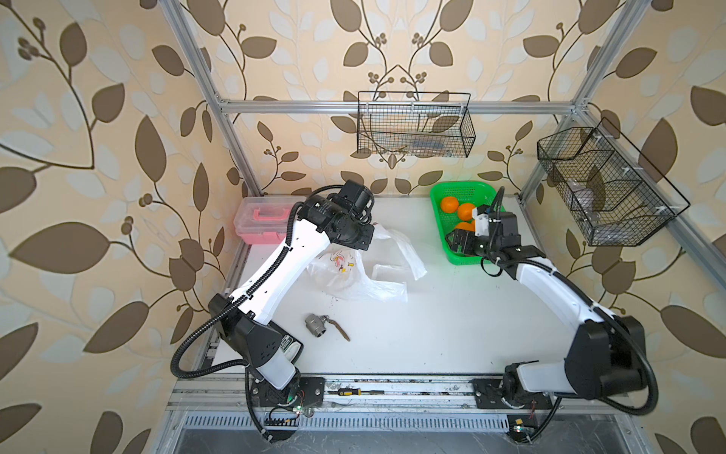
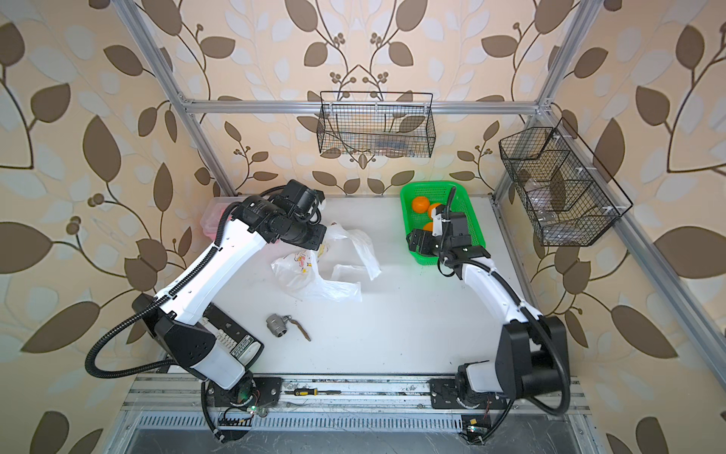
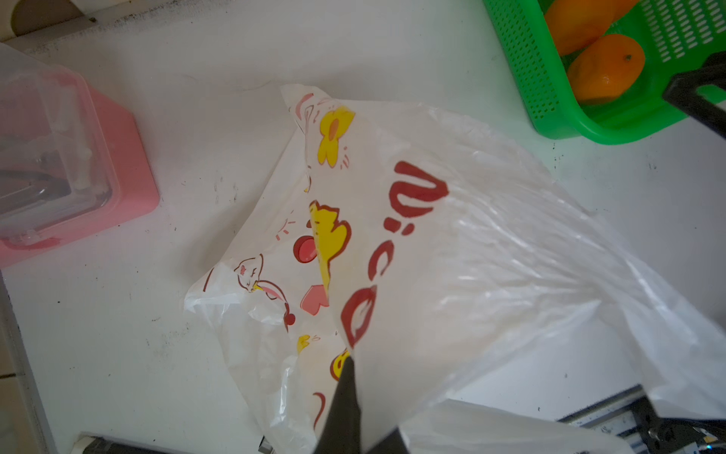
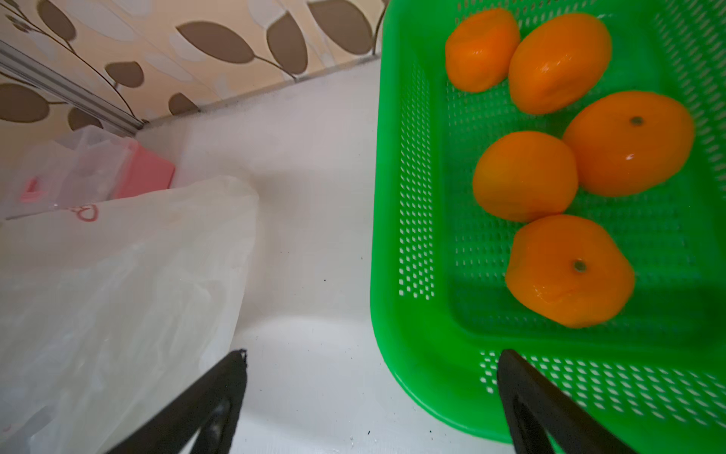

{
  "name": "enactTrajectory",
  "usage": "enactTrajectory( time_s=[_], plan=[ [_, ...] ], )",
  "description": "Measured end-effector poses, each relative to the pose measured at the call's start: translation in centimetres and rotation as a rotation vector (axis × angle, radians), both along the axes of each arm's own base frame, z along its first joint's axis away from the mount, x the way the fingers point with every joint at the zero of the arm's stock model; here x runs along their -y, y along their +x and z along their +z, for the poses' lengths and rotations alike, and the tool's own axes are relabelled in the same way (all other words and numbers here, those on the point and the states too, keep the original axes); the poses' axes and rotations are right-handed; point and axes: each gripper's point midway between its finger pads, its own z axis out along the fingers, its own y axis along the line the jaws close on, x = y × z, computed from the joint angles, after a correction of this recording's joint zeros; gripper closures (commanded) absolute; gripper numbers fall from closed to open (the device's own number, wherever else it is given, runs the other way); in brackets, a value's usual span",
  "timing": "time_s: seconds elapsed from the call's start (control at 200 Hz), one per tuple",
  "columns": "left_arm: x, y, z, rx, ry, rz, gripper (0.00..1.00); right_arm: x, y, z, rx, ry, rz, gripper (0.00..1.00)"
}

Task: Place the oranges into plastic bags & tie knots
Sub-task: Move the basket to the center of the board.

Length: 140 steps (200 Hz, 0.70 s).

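Plainly, the weak link is the grip on the film. The left fingers (image 3: 345,393) are pressed together on a fold of the thin printed bag (image 3: 471,255), which lies crumpled mid-desk (image 1: 451,334). It could slip out or tear if pulled hard, letting the mouth sag shut. The right fingers (image 4: 216,393) stand wide apart and empty, straddling one rim of the green basket (image 4: 387,236), so a straight descent might catch that wall and shove the basket. All five oranges (image 4: 524,175) sit in it, none bagged yet. Only the right wrist view shows all five; in both top views the arm hides two. Only the left wrist view shows the pinch, which the top views hide beneath the wrist.
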Motion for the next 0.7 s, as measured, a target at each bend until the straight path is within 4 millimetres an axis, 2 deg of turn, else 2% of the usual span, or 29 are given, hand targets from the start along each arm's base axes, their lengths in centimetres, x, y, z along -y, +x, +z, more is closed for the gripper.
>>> enactTrajectory(
  time_s=[0.11, 0.25, 0.415, 0.535, 0.7],
  plan=[
    [-0.2, 0.1, 0.9, -0.003, -0.03, 0.003, 1.0, -0.5, 0.7, -2.7, -0.081, -0.017, 0.03, 0.0],
    [0.1, 0.5, 1.7, -0.014, -0.065, -0.001, 1.0, -1.0, -0.2, -5.3, -0.177, -0.03, 0.08, 0.0],
    [0.5, 1.1, 1.3, -0.04, -0.074, -0.007, 1.0, -1.1, -1.4, -5.3, -0.175, -0.038, 0.113, 0.0],
    [0.6, 1.4, 0.6, -0.064, -0.07, -0.003, 1.0, -0.9, -4.1, -5.1, -0.17, -0.033, 0.126, 0.0],
    [0.5, 1.5, 0.2, -0.082, -0.071, -0.001, 1.0, -0.6, -9.1, -5.4, -0.157, -0.026, 0.144, 0.0]
  ],
)
